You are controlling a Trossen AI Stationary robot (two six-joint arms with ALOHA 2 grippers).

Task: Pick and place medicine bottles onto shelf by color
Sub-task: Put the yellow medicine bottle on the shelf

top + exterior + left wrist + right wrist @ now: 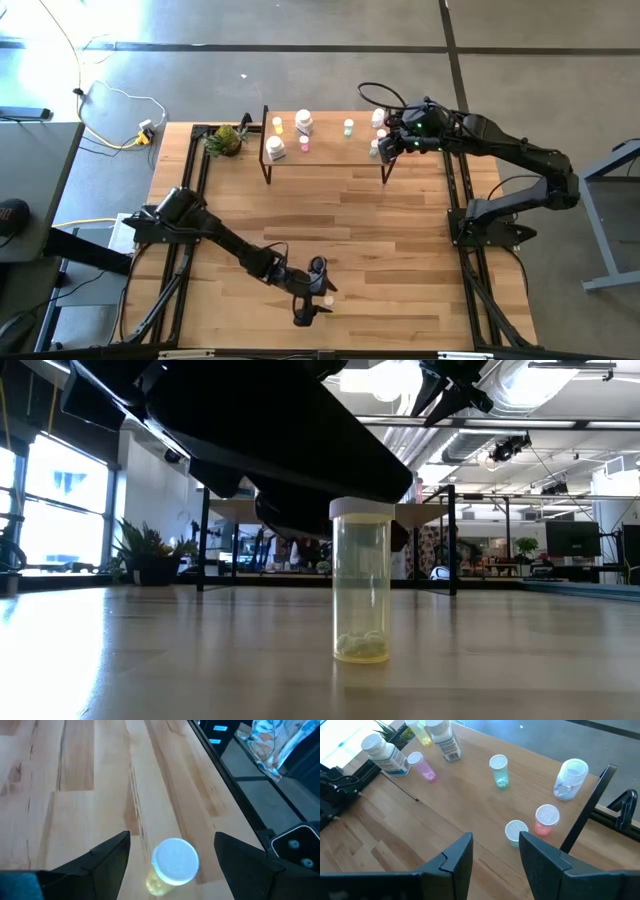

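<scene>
A pale yellow bottle (174, 862) with a white cap stands upright on its base on the table near the front edge, and also shows in the low view (362, 585). My left gripper (172, 852) is open just above it, one finger on either side of the cap and apart from it; it also shows in the high view (318, 286). My right gripper (495, 851) is open and empty over the right end of the shelf (325, 155). Several bottles stand on the shelf: white (382, 751), pink (422, 766), greenish (499, 770), orange-red (546, 820).
A green leafy plant-like object (225, 140) lies left of the shelf. A white-capped bottle (516, 831) and a clear one (570, 777) stand close to my right gripper. Dark rails (190, 190) run along the table's sides. Bare wood (330, 220) lies between shelf and left gripper.
</scene>
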